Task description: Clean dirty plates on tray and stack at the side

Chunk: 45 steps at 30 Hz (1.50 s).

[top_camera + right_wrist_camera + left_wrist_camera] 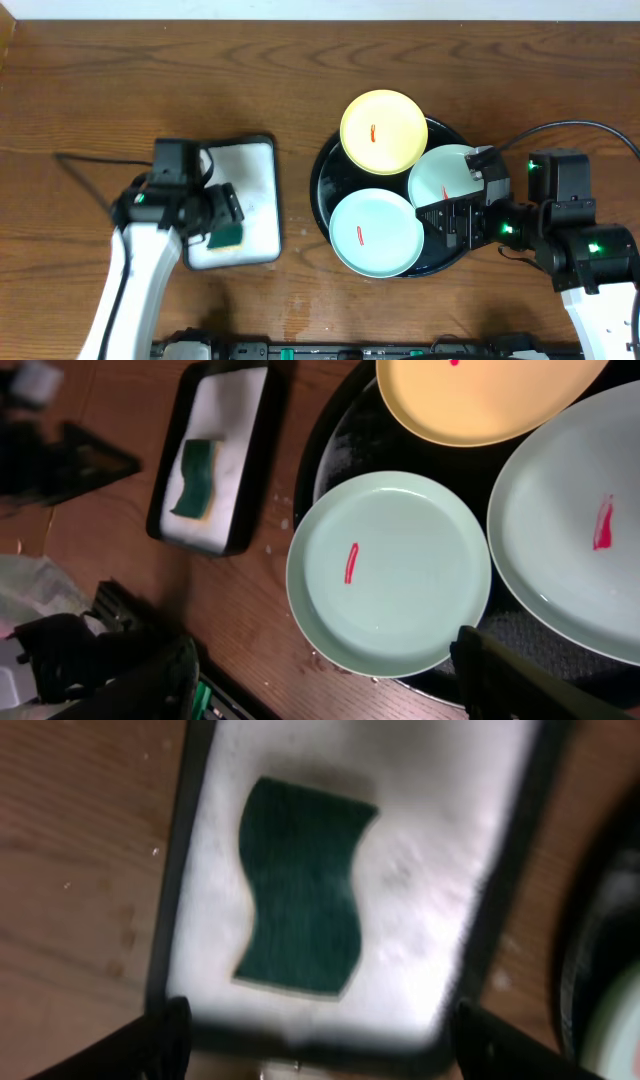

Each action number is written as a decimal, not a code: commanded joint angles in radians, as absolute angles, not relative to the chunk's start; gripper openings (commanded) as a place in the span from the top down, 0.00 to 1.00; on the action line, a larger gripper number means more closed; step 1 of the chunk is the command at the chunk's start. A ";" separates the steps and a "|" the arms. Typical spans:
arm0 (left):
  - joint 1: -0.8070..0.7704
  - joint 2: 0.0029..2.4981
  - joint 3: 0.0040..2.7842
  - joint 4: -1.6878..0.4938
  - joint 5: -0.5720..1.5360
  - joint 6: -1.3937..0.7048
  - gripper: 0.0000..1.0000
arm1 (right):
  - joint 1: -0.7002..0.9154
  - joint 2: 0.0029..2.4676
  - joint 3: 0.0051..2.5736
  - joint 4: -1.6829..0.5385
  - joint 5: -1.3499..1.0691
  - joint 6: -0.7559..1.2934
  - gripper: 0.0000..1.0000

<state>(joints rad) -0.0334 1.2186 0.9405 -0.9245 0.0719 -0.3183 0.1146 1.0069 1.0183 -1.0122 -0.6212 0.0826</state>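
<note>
The black tray (322, 186) holds three plates, each with a red smear: a pale yellow plate (384, 131) at the back, a mint plate (376, 232) at the front and a second mint plate (440, 172) at the right. My right gripper (452, 202) is open and empty over the tray's right side, partly covering the right mint plate. The right wrist view shows the front mint plate (390, 570), the right one (580, 530), the yellow one (490, 395) and the tray (345, 450) ahead of the open fingers (320, 685). My left gripper (232, 205) hovers open.
A white rectangular dark-rimmed tray (255, 165) lies left of the black tray with a green sponge (228, 237) on it. The left wrist view shows the sponge (305, 885) on that tray (440, 920) above the open fingers (320, 1055). Brown wooden table all round.
</note>
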 commanded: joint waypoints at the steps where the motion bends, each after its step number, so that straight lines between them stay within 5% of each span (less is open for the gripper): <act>1: -0.029 1.347 0.926 -0.843 0.021 -0.352 0.23 | 0.113 1.000 1.037 -1.014 -0.648 0.065 0.21; 10: -0.029 1.684 0.926 -0.595 -0.002 -0.308 0.47 | 0.113 1.000 1.037 -1.028 -0.648 0.065 0.23; 14: -0.029 1.726 0.928 -0.569 0.027 -0.309 0.92 | 0.113 1.000 1.037 -1.033 -0.648 0.065 0.22; 20: -0.029 1.624 0.952 -0.575 0.101 -0.307 0.92 | 0.113 1.000 1.037 -1.037 -0.648 0.065 0.22; 25: -0.029 1.508 0.952 -0.619 0.101 -0.300 0.46 | 0.113 1.000 1.037 -1.041 -0.648 0.065 0.22; 28: -0.029 1.474 0.951 -0.688 0.101 -0.300 0.40 | 0.113 1.000 1.037 -1.040 -0.648 0.066 0.22; 34: -0.030 1.502 0.915 -0.788 0.118 -0.316 0.37 | 0.113 1.000 1.037 -1.041 -0.648 0.065 0.22; 42: -0.030 1.523 0.743 -0.612 0.191 -0.347 0.37 | 0.113 1.000 1.037 -1.041 -0.648 0.066 0.22; 45: -0.030 1.525 0.712 -0.561 0.191 -0.346 0.52 | 0.113 1.000 1.037 -1.042 -0.648 0.066 0.23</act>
<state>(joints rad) -0.0288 1.5166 0.7460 -0.5835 0.1787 -0.3382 0.1146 1.0065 1.0183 -1.0382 -0.6331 0.0822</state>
